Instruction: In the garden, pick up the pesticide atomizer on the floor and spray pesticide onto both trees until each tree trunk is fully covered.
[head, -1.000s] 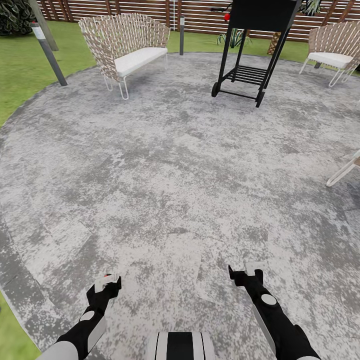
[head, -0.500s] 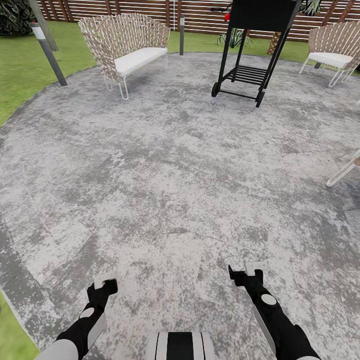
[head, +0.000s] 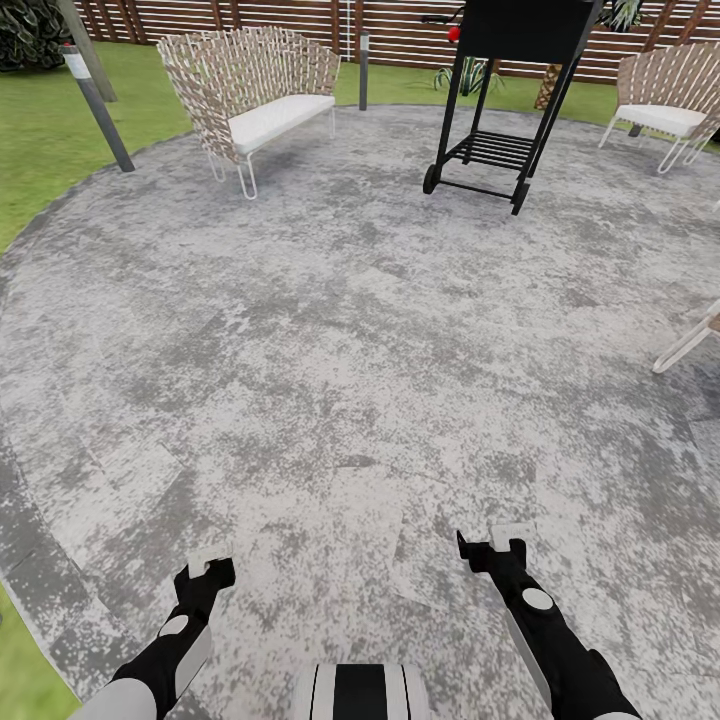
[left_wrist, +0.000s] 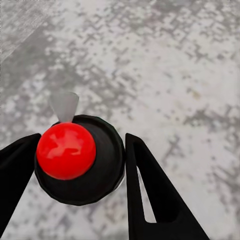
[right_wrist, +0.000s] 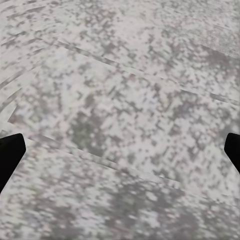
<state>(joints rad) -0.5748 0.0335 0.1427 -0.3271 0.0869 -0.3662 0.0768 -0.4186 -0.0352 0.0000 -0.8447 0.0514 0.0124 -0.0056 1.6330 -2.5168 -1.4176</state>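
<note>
While I stand on the floor (head: 360, 330), the round patch of speckled grey concrete, my left end effector (left_wrist: 80, 160) is lowered over the pesticide atomizer (left_wrist: 79, 159). From my left wrist I look down on its round black body and its red top (left_wrist: 66, 150), and the two black fingers (left_wrist: 150, 185) stand on both sides of it, very close to the body; I cannot tell if they already press it, so I cannot say that it is gripped. In the head view the left end effector (head: 207, 572) is low and near my trunk, and the bottle itself is hidden under it. My right end effector (head: 492, 553) hangs over bare concrete beside the left one, with its fingers spread wide and nothing between them. Far from the atomizer, across the paving, I see a black grill cart (head: 510, 90), a woven bench with a white cushion (head: 250, 90), a woven chair (head: 665, 100), and behind them the green lawn (head: 50, 130) and the brown slat fence (head: 300, 20).
</note>
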